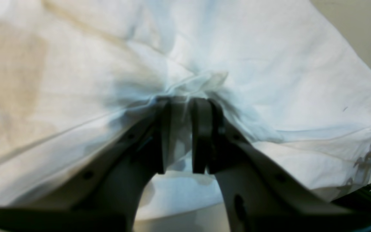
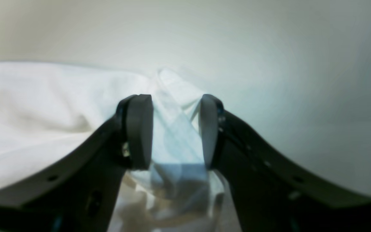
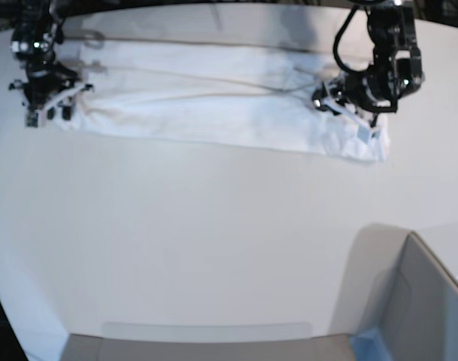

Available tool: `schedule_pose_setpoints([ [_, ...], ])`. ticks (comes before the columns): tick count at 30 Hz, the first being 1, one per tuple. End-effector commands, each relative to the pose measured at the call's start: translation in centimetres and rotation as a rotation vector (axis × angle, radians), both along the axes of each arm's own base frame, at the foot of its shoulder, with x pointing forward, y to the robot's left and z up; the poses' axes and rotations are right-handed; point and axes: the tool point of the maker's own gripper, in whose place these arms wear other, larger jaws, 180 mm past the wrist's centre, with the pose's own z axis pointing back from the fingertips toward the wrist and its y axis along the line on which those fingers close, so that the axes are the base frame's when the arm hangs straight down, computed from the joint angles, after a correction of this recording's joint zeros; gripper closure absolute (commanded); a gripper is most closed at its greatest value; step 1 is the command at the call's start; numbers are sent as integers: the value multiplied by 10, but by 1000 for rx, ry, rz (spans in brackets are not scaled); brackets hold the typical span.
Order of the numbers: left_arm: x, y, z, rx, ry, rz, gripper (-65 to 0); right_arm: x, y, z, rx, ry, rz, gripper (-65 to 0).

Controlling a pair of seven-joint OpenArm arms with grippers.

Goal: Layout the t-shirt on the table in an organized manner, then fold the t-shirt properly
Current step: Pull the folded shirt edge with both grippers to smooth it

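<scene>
The white t-shirt [image 3: 213, 105] lies as a long flat band across the far side of the white table [image 3: 213, 248]. No print shows. My left gripper [image 1: 180, 109] is shut on a bunched fold of the t-shirt [image 1: 269, 64]; in the base view it [image 3: 325, 99] sits over the band's right end. My right gripper [image 2: 175, 129] has its jaws apart around a folded corner of the t-shirt [image 2: 43, 106]; in the base view it [image 3: 48, 111] is at the band's left end. The table [image 2: 285, 64] lies beyond that corner.
A grey box with a blue edge [image 3: 420, 301] stands at the near right corner. A grey strip [image 3: 206, 342] runs along the near edge. The table's curved edge is at the near left.
</scene>
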Motion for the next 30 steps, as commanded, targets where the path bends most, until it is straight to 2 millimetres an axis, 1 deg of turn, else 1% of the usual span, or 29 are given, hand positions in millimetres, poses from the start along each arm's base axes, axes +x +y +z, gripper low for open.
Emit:
schedule_pose_setpoints([
  [1,3,0,6,1,-19,-3,-132,11,-3,15,-22,-52,13,-247],
  [3,3,0,6,1,-19,-3,-132,18,-3,18,-20,-67,12,-247],
  [7,3,0,6,1,-19,-3,-132,22,-4,14,-11,-64,7,-247],
  [8,3,0,6,1,-19,-3,-132,26,1,12,-5,-61,19,-247],
  [12,3,0,6,1,-19,-3,-132,25,6,3,5,-36,31,-247],
  [17,3,0,6,1,-19,-3,-132,20,4,-7,15,-9,20,-244],
  [18,4,0,6,1,-21,-3,-132,20,3,-7,12,-8,21,-232],
  [19,4,0,6,1,-22,-3,-132,20,4,-7,12,-8,22,-205],
  [22,6,0,7,1,-25,-3,-132,20,-1,-4,6,-18,9,-66],
  [24,5,0,7,1,-24,-4,-132,18,-9,-1,-1,-27,-17,0],
  [30,5,0,7,1,-24,-4,-132,11,-37,8,-21,-46,-98,0],
])
